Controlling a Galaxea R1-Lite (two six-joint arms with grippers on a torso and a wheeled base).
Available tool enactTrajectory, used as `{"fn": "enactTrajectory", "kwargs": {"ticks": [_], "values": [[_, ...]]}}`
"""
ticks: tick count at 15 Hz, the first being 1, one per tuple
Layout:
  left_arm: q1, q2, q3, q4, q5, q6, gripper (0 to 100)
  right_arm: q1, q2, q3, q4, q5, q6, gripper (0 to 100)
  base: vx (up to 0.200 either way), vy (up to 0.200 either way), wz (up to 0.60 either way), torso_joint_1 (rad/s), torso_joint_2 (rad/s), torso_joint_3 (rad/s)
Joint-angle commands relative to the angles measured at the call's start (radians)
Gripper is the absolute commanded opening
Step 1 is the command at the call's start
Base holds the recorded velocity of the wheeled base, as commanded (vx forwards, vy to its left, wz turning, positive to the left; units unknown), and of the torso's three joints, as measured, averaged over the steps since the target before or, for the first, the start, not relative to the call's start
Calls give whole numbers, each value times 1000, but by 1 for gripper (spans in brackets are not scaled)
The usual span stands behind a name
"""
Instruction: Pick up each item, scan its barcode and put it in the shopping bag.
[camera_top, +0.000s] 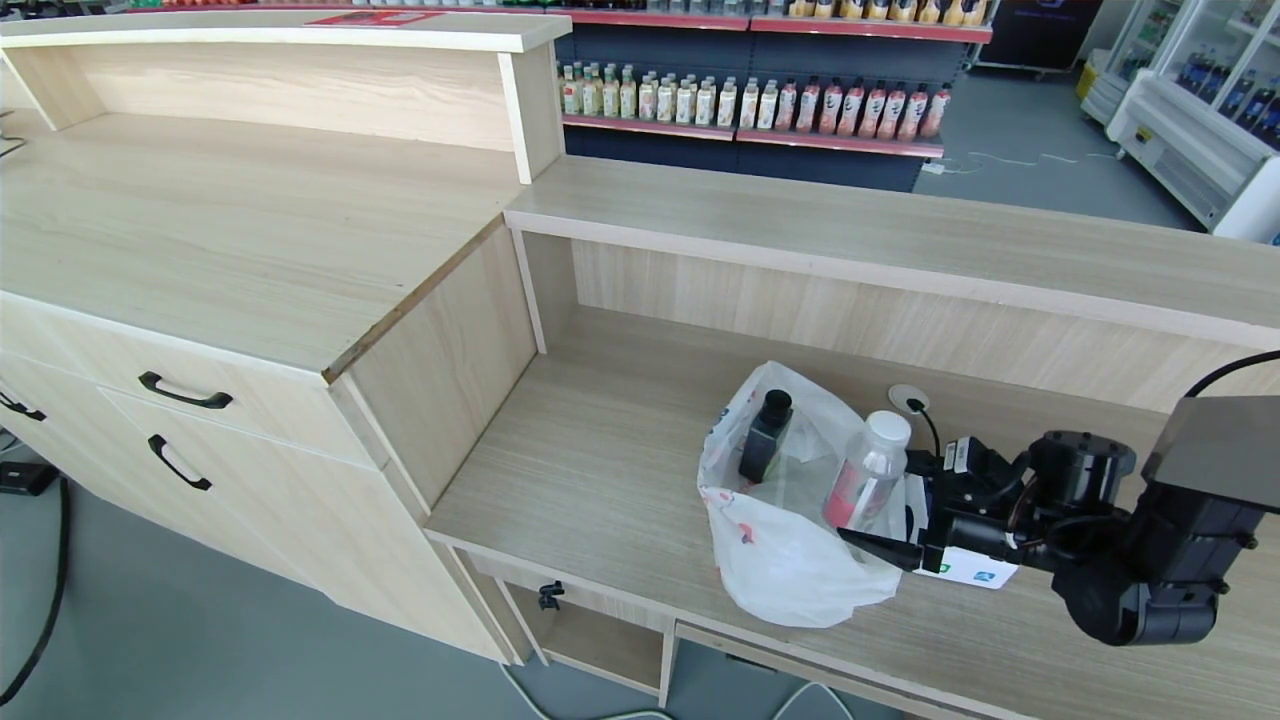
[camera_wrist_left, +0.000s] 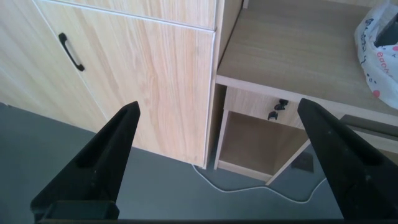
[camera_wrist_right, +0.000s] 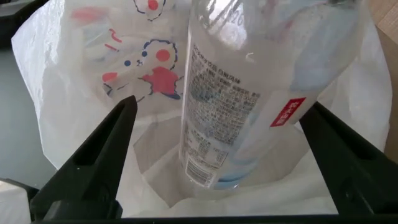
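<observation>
Nearest, at four o'clock from where I stand, the right gripper (camera_wrist_right: 221, 107) reaches in from the right with its two black fingers spread wide. A clear bottle (camera_top: 866, 472) with a white cap and a red label stands between them; the fingers do not seem to press on it. That bottle leans slightly and sits inside the open mouth of a white shopping bag (camera_top: 790, 570), which rests on the low wooden counter (camera_top: 600, 450). A dark bottle (camera_top: 765, 435) with a black cap stands in the same bag, at ten o'clock from the clear one. The left gripper (camera_wrist_left: 219, 104) hangs well apart at seven o'clock, off the counter's edge, over the grey floor (camera_wrist_left: 155, 193) beside a wooden cabinet (camera_wrist_left: 155, 81); its fingers are spread wide and hold nothing. Shelves of drinks (camera_top: 750, 100) line the back at twelve o'clock.
</observation>
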Motion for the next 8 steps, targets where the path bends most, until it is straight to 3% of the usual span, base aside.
{"fn": "enactTrajectory", "kwargs": {"ticks": [1, 3, 6, 8], "values": [[0, 0, 0, 0, 0, -1, 100, 0, -3, -2, 3, -1, 1, 100, 0, 0, 0, 0, 0, 0], [0, 0, 0, 0, 0, -1, 100, 0, -40, -12, 3, -1, 26, 100, 0, 0, 0, 0, 0, 0], [0, 0, 0, 0, -2, -1, 100, 33, -301, -43, 26, -5, 191, 100, 0, 0, 0, 0, 0, 0], [0, 0, 0, 0, 0, 1, 100, 42, -536, -29, 124, -18, 217, 100, 0, 0, 0, 0, 0, 0]]}}
